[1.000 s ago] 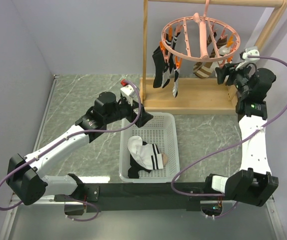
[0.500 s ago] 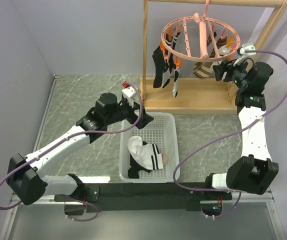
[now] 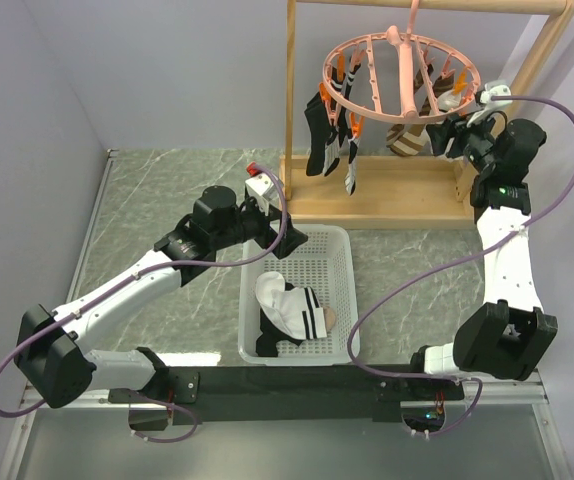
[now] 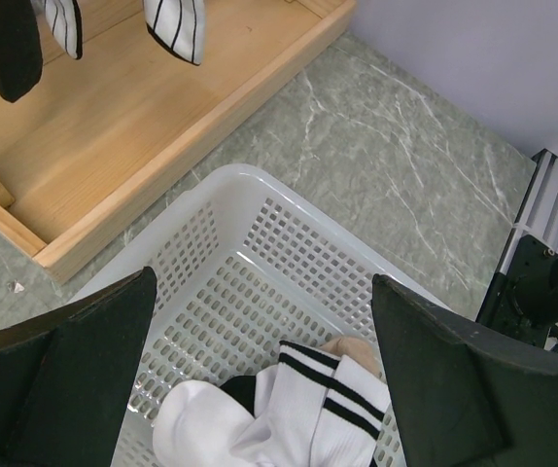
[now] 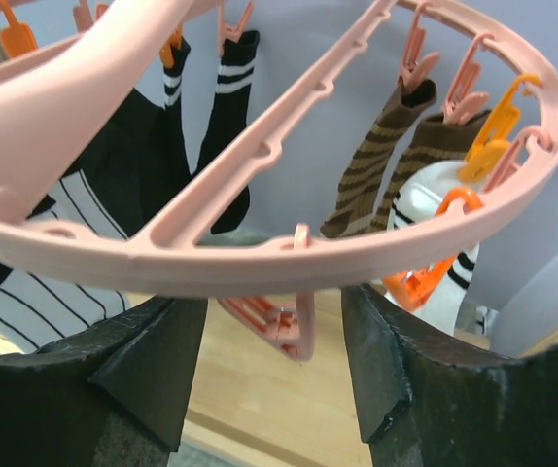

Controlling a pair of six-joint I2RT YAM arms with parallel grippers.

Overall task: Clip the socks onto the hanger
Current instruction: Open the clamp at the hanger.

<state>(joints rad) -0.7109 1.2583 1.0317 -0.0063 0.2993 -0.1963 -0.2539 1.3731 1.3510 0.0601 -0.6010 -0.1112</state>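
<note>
The pink ring hanger [image 3: 397, 75] hangs from the wooden rack, with black, striped and brown socks [image 3: 327, 140] clipped round its rim. More white socks [image 3: 292, 310] with black bands lie in the white basket [image 3: 347, 290]. My left gripper [image 3: 282, 235] hovers open over the basket's far end, above the white socks [image 4: 298, 418]. My right gripper [image 3: 447, 135] is up at the ring's right side. In the right wrist view its fingers stand open on either side of an empty pink clip [image 5: 294, 326] under the rim [image 5: 260, 258], with a gap on both sides.
The light wooden rack has an upright post [image 3: 290, 90] and a flat base [image 4: 114, 126] just behind the basket. Brown striped socks [image 5: 376, 185] and a white sock [image 5: 435, 233] hang on the far rim. Orange clips [image 5: 425, 277] hang close to my right fingers.
My right gripper has moved sideways towards the ring, and its jaws have narrowed around the pink clip. The left arm has edged slightly right and stays open.
</note>
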